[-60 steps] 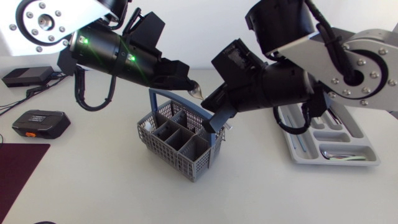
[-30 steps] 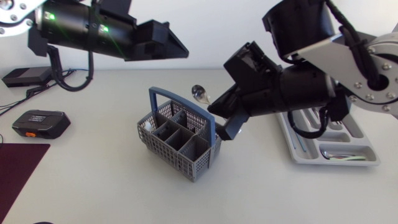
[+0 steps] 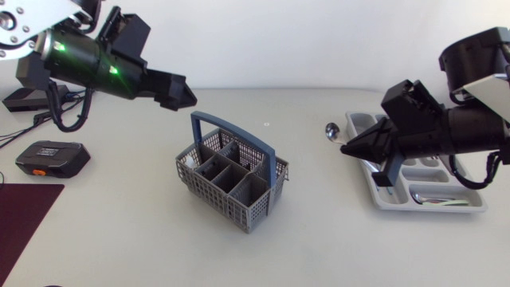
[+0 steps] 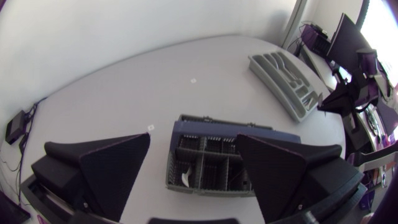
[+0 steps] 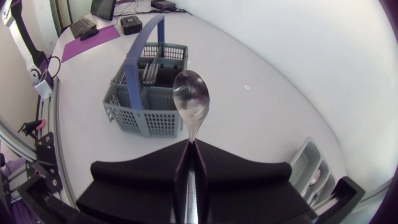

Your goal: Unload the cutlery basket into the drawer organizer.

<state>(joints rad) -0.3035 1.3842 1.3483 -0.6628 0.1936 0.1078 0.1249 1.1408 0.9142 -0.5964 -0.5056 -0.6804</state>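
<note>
Pale tabletop (image 3: 143,247) under both arms. Nearest, at the left corner: a dark purple mat (image 3: 24,219). Farther in, toward the middle: a grey basket (image 3: 231,182) with a blue handle, upright, turned at an angle to the table edge, well apart from everything else. Off to the right, a grey drawer organizer (image 3: 434,208), lying flat, with silver cutlery (image 3: 434,196) in the nearest compartment. To the left, a flat black box (image 3: 52,158) with an orange patch. Over the organizer's basket-side edge, the right gripper (image 3: 344,148), pinched tight on the handle of a spoon (image 3: 331,128); bowl sticking out ahead of the tips, just beside the organizer's far corner. Seen from that wrist, fingers (image 5: 137,180) pressed together on the thin handle, bowl clear above the table, basket beyond. Farthest back, raised at the left, the left gripper (image 3: 187,96): spread wide, holding nothing, pointing toward the basket, well apart from it. From its own wrist, basket below, between the two fingers.
</note>
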